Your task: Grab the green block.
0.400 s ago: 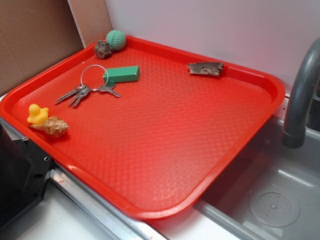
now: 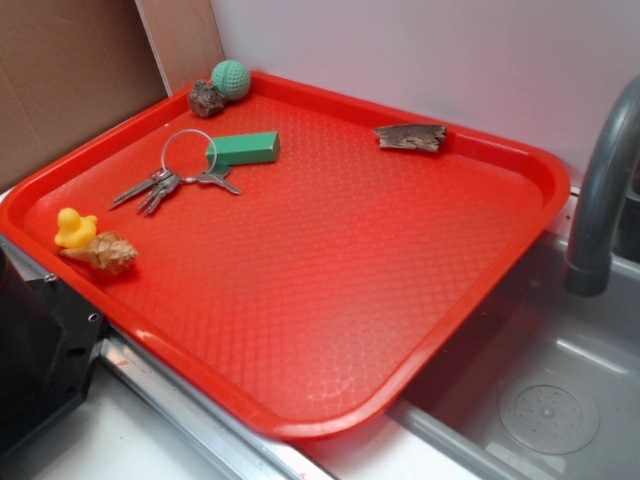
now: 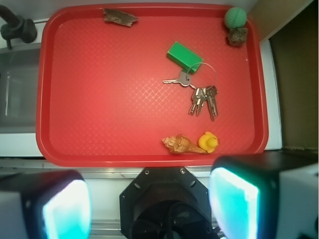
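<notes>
So the green block (image 3: 184, 57) sits on the red tray (image 3: 99, 124), well ahead of the claw (image 3: 149, 206) and a bit to its right. Its long axis runs diagonally across the wrist view, one end touching the key ring (image 3: 202, 74). The claw hangs high, fingers spread wide, holding nothing.
</notes>
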`<action>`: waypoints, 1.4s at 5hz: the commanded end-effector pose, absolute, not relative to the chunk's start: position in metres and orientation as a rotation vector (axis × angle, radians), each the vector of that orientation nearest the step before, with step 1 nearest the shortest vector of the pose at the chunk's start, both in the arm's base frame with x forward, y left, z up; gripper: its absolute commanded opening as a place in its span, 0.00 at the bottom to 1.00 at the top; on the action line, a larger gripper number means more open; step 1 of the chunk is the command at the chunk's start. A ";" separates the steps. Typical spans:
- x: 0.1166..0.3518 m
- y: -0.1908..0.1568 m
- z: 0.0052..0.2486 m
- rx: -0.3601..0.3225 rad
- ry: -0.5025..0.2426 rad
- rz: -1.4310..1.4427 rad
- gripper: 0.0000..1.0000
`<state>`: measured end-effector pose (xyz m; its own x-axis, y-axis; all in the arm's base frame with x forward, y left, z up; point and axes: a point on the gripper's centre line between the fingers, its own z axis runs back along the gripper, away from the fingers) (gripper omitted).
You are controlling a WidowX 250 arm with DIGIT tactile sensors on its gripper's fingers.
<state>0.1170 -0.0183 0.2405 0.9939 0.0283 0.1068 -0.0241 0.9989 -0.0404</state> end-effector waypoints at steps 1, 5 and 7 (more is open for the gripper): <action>0.218 0.020 0.175 0.195 -0.002 0.069 1.00; 0.319 0.024 0.060 0.103 0.013 -0.688 1.00; 0.274 0.021 0.082 0.142 -0.037 -0.711 1.00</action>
